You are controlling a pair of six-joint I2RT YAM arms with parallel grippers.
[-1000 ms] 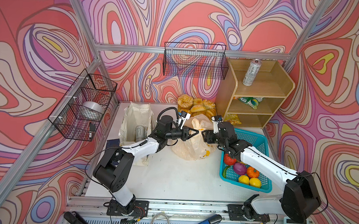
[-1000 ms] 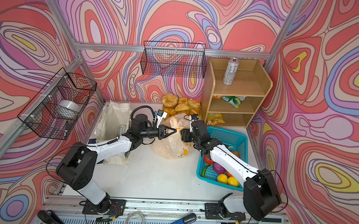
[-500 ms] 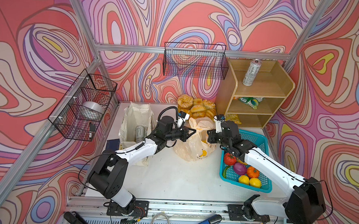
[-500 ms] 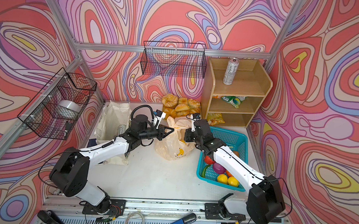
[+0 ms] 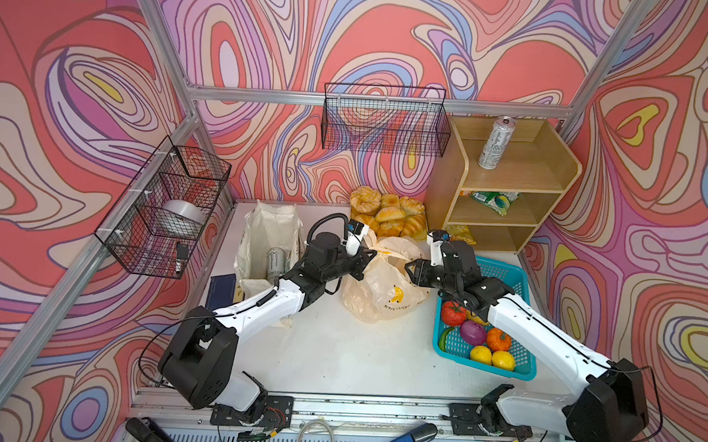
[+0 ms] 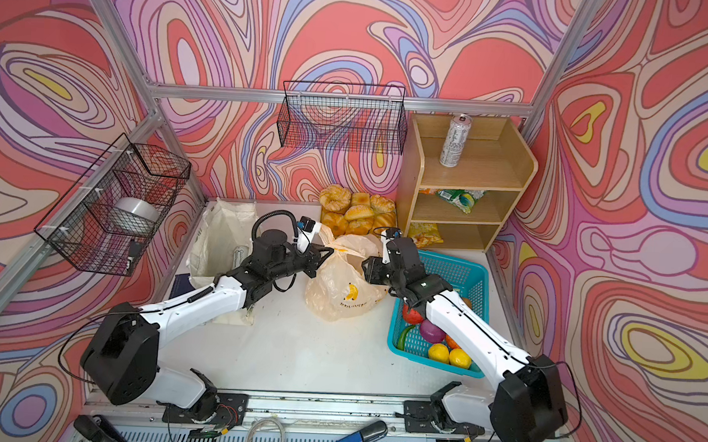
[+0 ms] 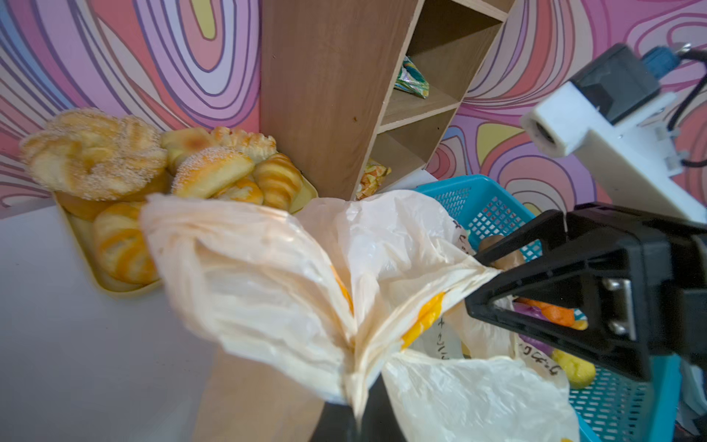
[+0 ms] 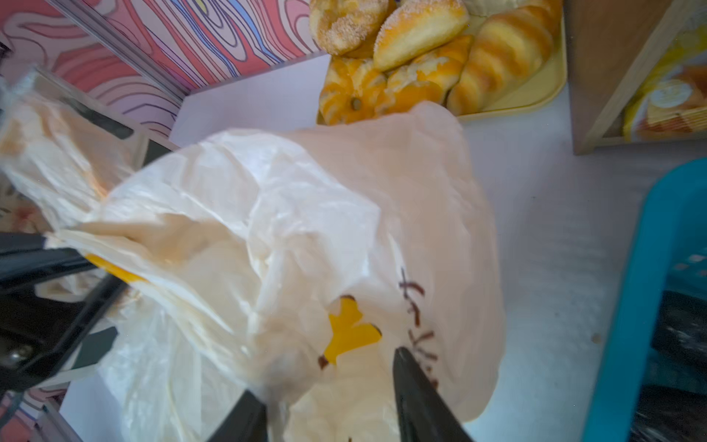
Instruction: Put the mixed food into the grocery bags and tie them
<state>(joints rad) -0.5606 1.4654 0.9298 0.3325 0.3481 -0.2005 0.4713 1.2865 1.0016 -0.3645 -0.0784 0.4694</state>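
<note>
Your left gripper (image 5: 367, 264) is pressed together on a twisted strip of the plastic bag (image 5: 386, 286), at the bag's upper left in both top views. Your right gripper (image 5: 411, 273) sits at the bag's right shoulder with its jaws apart.

The bag is thin, cream and translucent, crumpled and bulging, with a yellow banana print and brown lettering on its front. It rests on the white table (image 5: 337, 354) at centre frame between your two grippers. It is just below the bread rolls (image 5: 388, 213) and just left of the teal basket (image 5: 503, 271).

The right wrist view alone shows how wide the right gripper (image 8: 323, 373) stands: its fingers (image 8: 421, 402) are spread, with loose film between them. At that frame's left edge, the left gripper (image 8: 69, 256) nips the strip by a yellow mark.

The left wrist view is blurred. The film (image 7: 267, 275) gathers into a tight fold running off the lower edge, so your own jaws are hidden there. At the right, the right gripper (image 7: 474, 285) meets the end of the stretched strip, but you cannot tell whether it touches.

The top views show these things:
- The cloth tote (image 5: 268, 230) stands open left of the bag, with a pale can (image 5: 276, 261) inside.
- The lemons (image 5: 480, 355) lie in the basket at lower right.
- The drink can (image 5: 497, 143) stands on top of the wooden shelf (image 5: 454, 185) at upper right.
- The snack packet (image 5: 492, 200) lies one shelf lower.
</note>
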